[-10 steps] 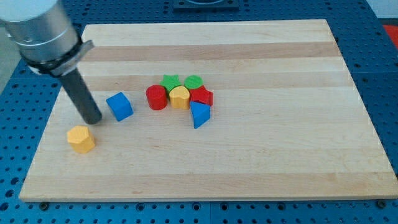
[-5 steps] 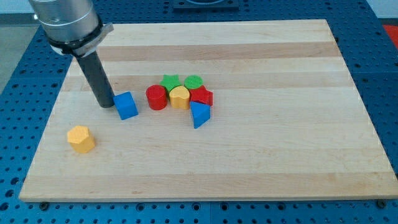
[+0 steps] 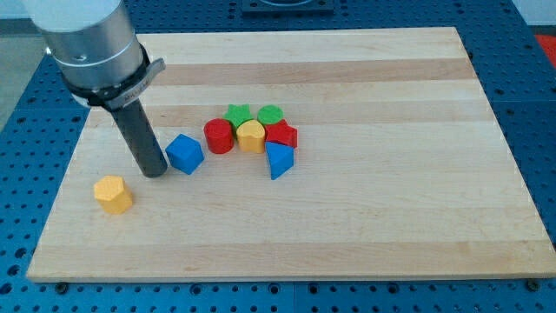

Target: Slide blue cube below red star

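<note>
The blue cube (image 3: 185, 154) sits left of the middle of the wooden board (image 3: 365, 217), turned at an angle. My tip (image 3: 155, 171) is just left of it, touching or nearly touching its left side. The red star (image 3: 282, 135) lies at the right end of a tight cluster of blocks, well to the right of the cube. A blue triangular block (image 3: 278, 161) sits directly below the red star.
The cluster also holds a red cylinder (image 3: 219, 136), a yellow block (image 3: 251, 136), a green star (image 3: 238, 115) and a green block (image 3: 270, 115). A yellow block (image 3: 113, 193) lies alone near the board's lower left, below my tip.
My tip swung around the cube's left side and pushed it. The blue cube slid right and a little down and rotated. The other blocks have not moved.
</note>
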